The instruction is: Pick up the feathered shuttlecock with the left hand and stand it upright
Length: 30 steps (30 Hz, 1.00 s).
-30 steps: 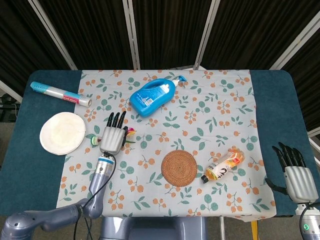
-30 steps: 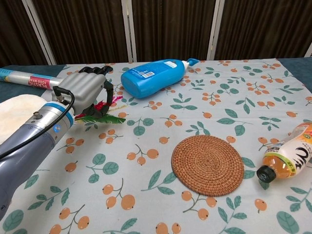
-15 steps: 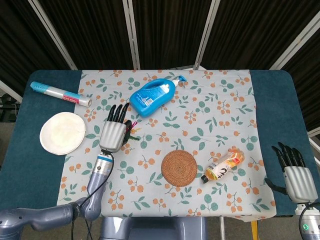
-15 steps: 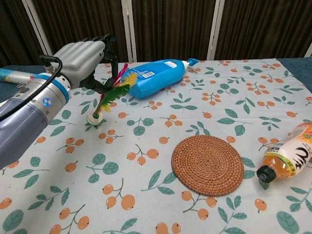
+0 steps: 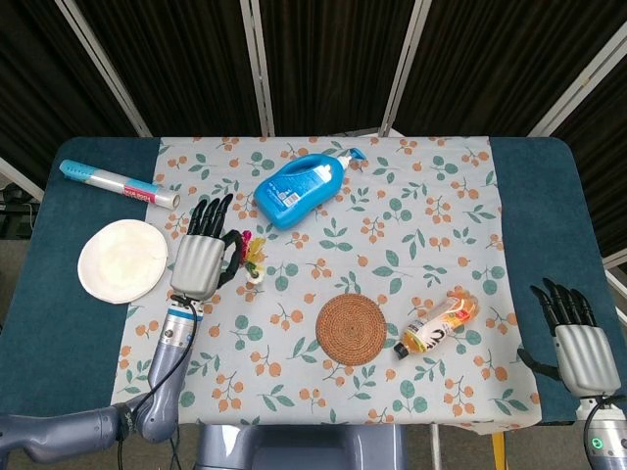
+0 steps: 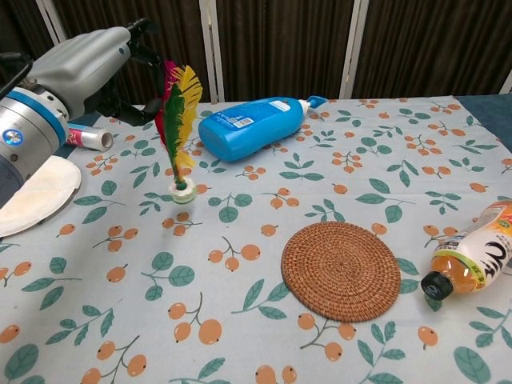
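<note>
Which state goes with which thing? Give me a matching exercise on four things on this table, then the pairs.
Things:
1. feathered shuttlecock
2. blue bottle
3. woven coaster
4. orange drink bottle

States:
A. lying on its side at the table's right, black cap toward the camera in the chest view
B. flat and round, near the middle of the cloth
C. held up by the left hand, feathers up
D. lying on its side at the back, pump nozzle pointing right

Pairs: 1-C, 2-D, 3-B, 4-A

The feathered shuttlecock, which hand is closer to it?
Left. The left hand is holding the shuttlecock; the right hand is far off at the table's opposite edge.
</note>
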Each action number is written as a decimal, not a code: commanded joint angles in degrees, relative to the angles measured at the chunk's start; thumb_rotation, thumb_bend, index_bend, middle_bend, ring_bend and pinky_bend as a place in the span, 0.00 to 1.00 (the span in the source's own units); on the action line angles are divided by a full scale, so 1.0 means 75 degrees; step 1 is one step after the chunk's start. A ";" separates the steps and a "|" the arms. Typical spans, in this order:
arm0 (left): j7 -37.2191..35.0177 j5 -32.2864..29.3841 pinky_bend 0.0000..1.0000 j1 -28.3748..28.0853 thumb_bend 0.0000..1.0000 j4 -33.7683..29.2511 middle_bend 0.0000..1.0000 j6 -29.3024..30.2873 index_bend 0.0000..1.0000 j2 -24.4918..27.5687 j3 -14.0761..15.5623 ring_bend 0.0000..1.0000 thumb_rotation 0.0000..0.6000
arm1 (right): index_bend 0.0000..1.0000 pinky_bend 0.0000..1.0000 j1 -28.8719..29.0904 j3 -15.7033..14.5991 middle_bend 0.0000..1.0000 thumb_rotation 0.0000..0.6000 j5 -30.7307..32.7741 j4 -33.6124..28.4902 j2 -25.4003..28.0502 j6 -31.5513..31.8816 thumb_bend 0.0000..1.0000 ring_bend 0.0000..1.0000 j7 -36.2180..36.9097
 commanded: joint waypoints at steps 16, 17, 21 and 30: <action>-0.0287 0.0028 0.00 0.0281 0.49 -0.0175 0.00 0.0059 0.61 0.0328 0.0333 0.00 1.00 | 0.09 0.00 0.0016 -0.0004 0.00 1.00 0.0023 -0.0011 -0.0009 -0.0035 0.11 0.00 -0.0043; -0.0288 0.0033 0.00 0.0292 0.49 -0.0169 0.00 0.0061 0.61 0.0324 0.0360 0.00 1.00 | 0.09 0.00 0.0016 -0.0004 0.00 1.00 0.0025 -0.0013 -0.0007 -0.0037 0.11 0.00 -0.0041; -0.0301 0.0023 0.00 0.0340 0.49 -0.0110 0.00 0.0061 0.60 0.0315 0.0445 0.00 1.00 | 0.09 0.00 0.0014 -0.0007 0.00 1.00 0.0026 -0.0016 -0.0001 -0.0037 0.11 0.00 -0.0034; -0.0466 -0.0002 0.00 0.0458 0.49 -0.0042 0.00 0.0051 0.61 0.0313 0.0569 0.00 1.00 | 0.09 0.00 0.0016 -0.0010 0.00 1.00 0.0016 -0.0007 -0.0010 -0.0029 0.11 0.00 -0.0063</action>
